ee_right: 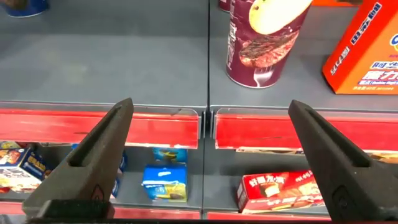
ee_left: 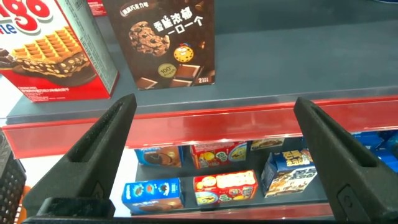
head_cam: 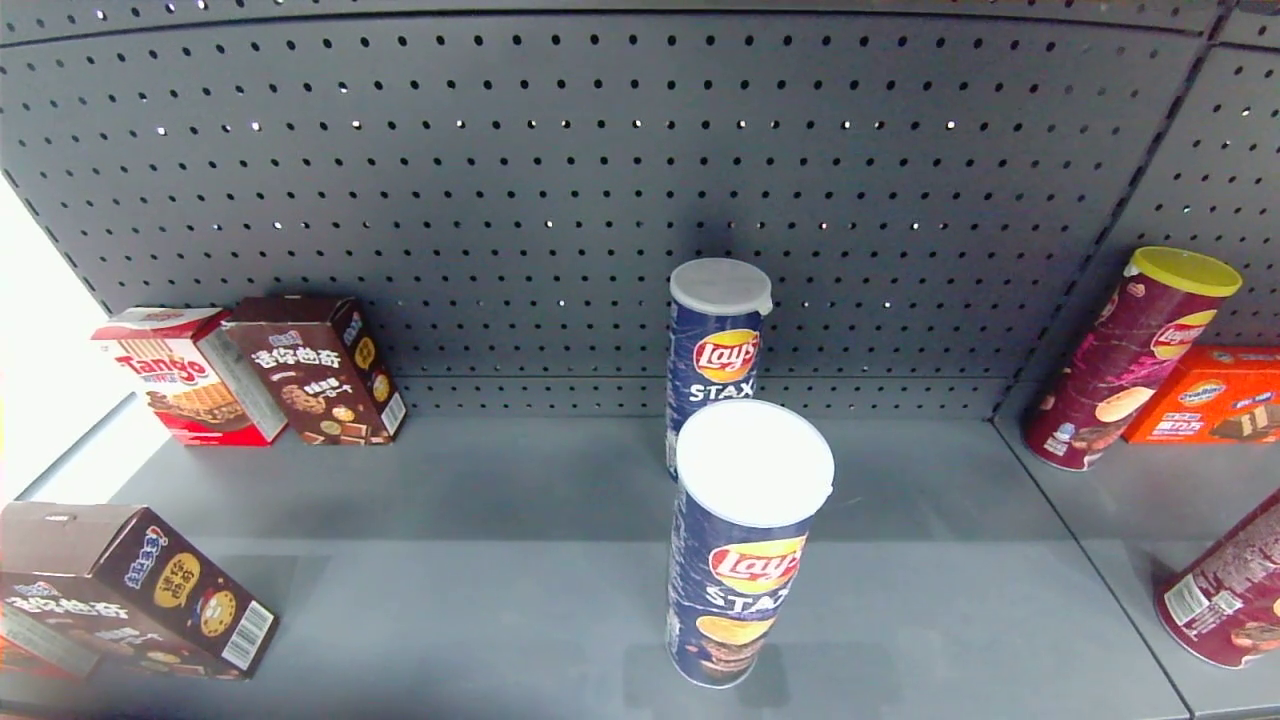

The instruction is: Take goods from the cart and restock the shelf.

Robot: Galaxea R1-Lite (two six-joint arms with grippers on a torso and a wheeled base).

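Shelf [head_cam: 450, 540]: two blue cans [head_cam: 740, 600], upright

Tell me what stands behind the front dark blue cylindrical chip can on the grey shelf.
A second dark blue chip can with a translucent lid, upright before the grey perforated back panel. The front can covers its base, so contact cannot be judged.

The front chip can [head_cam: 738, 590], dark blue with a white lid, stands upright at the middle of the grey shelf [head_cam: 480, 560]. The rear chip can [head_cam: 712, 365], 1 more alike with a translucent lid, stands upright just behind it, toward the shelf's back.
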